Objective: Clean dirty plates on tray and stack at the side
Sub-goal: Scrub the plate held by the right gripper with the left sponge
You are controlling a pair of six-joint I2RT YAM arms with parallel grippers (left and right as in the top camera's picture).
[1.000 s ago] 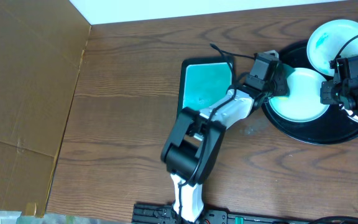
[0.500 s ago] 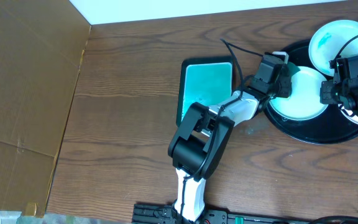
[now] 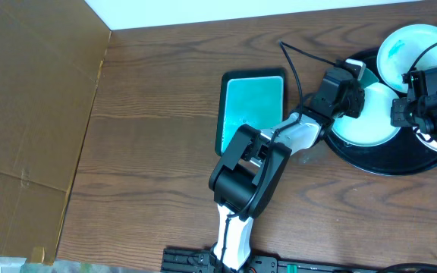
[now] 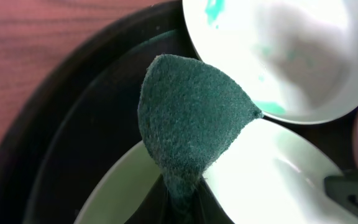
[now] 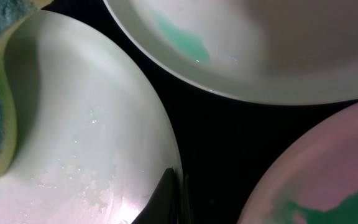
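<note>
Tabletop (image 3: 158, 152), centre and left: open wood. Cardboard sheet (image 3: 29, 114) walls the left edge. Teal dish (image 3: 253, 106) mid-tabletop. Left arm (image 3: 253, 171) slants from near edge to tray (image 3: 385, 165) at right edge. Tray crowded: plates (image 3: 370, 125) close-packed, narrow black gaps. Left claw (image 3: 357, 97) with sponge (image 4: 191, 118) and right claw (image 3: 398, 112) above them.

i watch the left gripper (image 3: 353, 95) slide rightward over the last second. it comes off the left edge of the middle plate (image 3: 378, 125) and moves up along the rim, ending close under the upper plate (image 3: 412, 45). the green sponge (image 4: 191, 124) it pinches travels with it and now hangs over the gap between those two plates. the left arm's elbow (image 3: 249, 171) swings right too, uncovering the lower left corner of the teal dish (image 3: 253, 102) — and the cable (image 3: 293, 61) shifts right with the wrist.
</note>
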